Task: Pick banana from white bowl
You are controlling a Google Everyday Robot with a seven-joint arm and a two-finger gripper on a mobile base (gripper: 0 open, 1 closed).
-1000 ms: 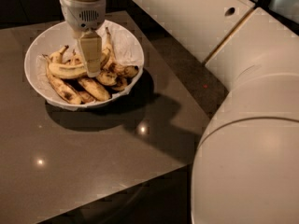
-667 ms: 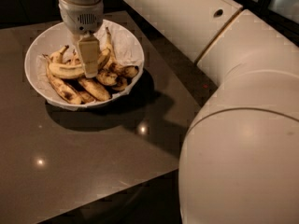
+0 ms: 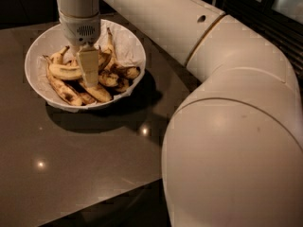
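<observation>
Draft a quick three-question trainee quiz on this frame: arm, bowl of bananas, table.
1. True or false: the robot's white and beige end effector is over the bananas inside the wide round white bowl.
2. What does the bowl sit on? A) a glossy dark tabletop B) a wooden shelf C) a metal tray
3. Fill in: in the picture, the long, mostly clean yellow curved banana lies to the ____ of the end effector.

Key: 1 true; 2 A; 3 left.
</observation>
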